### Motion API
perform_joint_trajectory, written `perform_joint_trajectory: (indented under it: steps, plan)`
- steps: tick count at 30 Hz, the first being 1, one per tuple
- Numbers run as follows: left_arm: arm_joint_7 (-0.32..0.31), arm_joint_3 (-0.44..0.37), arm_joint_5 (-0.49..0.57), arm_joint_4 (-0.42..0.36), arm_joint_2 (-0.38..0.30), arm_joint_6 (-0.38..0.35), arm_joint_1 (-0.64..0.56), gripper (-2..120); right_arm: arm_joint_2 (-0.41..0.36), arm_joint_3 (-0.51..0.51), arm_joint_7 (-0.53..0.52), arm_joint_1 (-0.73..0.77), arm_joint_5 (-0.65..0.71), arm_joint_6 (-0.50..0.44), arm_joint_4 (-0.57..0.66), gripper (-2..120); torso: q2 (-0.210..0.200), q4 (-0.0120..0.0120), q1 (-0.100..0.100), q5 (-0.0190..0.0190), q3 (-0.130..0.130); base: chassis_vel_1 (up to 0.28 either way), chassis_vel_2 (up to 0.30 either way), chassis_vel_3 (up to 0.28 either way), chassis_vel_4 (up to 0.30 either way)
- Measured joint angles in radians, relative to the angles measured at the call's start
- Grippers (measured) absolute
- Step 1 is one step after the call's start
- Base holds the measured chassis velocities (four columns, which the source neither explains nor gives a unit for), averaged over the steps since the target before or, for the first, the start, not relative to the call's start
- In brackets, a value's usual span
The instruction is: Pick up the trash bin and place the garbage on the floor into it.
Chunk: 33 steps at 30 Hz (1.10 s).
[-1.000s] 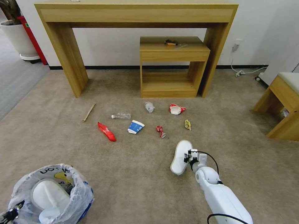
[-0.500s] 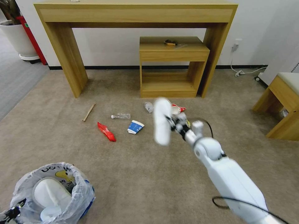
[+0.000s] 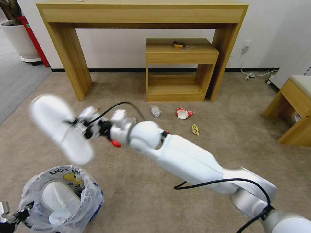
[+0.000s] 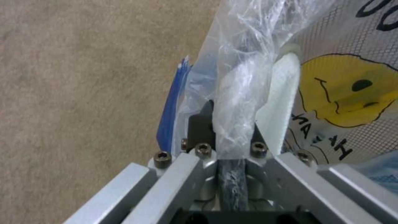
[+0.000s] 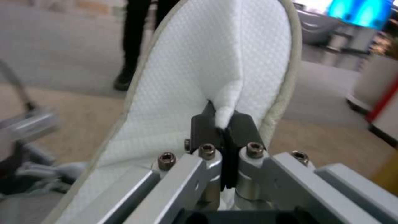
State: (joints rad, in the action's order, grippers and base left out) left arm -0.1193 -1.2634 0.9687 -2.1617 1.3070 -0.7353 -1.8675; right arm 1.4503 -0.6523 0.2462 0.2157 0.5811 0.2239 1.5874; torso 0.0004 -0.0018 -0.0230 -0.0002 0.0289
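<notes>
The blue trash bin (image 3: 94, 204) with its printed white bag hangs at the lower left, one white slipper (image 3: 58, 197) lying inside it. My left gripper (image 3: 11, 217) is shut on the bin's bagged rim (image 4: 234, 102). Just above the bin, my right gripper (image 3: 77, 124) is shut on the second white slipper (image 3: 60, 127), pinching a fold of its fabric (image 5: 224, 116). On the beige floor (image 3: 136, 181) lie a crumpled clear piece (image 3: 155, 111), a red-and-white wrapper (image 3: 183, 113), a yellow wrapper (image 3: 195, 129) and a red wrapper (image 3: 114, 143) half hidden behind the arm.
A tall wooden desk (image 3: 142, 14) stands against the far wall with a small wooden shelf unit (image 3: 179, 53) under it. A low bench (image 3: 293, 103) is at the right, a white pot (image 3: 17, 37) at the far left, a cable (image 3: 256, 75) by the wall.
My right arm lifted the slipper off the floor at the right and swung it left across the litter to above the bin. The bin stayed in my left gripper.
</notes>
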Motion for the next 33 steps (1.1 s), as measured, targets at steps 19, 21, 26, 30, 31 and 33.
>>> perform_joint_trajectory:
  steps: [19, 21, 26, 30, 31, 33]
  plan:
    - [-0.021, 0.030, 0.000, -0.009, -0.010, 0.000, 0.014, 0, 0.073, -0.203, -0.097, 0.117, -0.248, -0.065, -0.087, 21, 0.000, -0.0002, 0.000, 0.0005, 0.000, 0.000, 0.000, 0.000, 0.000]
    - [-0.022, 0.032, -0.001, -0.009, -0.010, 0.000, 0.018, 0, 0.063, -0.198, -0.126, 0.136, -0.238, -0.066, -0.067, 30, 0.000, -0.0003, 0.000, 0.0005, 0.000, 0.000, 0.000, 0.000, 0.000]
    - [-0.028, 0.037, -0.003, -0.014, -0.012, 0.000, 0.023, 0, 0.050, -0.189, -0.166, 0.158, -0.200, -0.062, -0.042, 49, 0.000, -0.0002, 0.000, 0.0006, 0.000, 0.000, 0.000, 0.000, 0.000]
    - [-0.035, 0.040, -0.003, -0.020, -0.013, 0.000, 0.025, 0, 0.040, -0.174, -0.178, 0.170, -0.193, -0.062, -0.030, 64, 0.000, -0.0002, 0.000, 0.0006, 0.000, 0.000, 0.000, 0.000, 0.000]
    - [-0.035, 0.040, -0.003, -0.020, -0.013, 0.000, 0.025, 0, 0.040, -0.174, -0.178, 0.170, -0.193, -0.062, -0.030, 64, 0.000, -0.0002, 0.000, 0.0006, 0.000, 0.000, 0.000, 0.000, 0.000]
    - [-0.036, 0.041, -0.003, -0.021, -0.015, 0.000, 0.026, 0, 0.029, -0.152, -0.192, 0.176, -0.185, -0.062, -0.010, 74, 0.000, -0.0002, 0.000, 0.0006, 0.000, 0.000, 0.000, 0.000, 0.000]
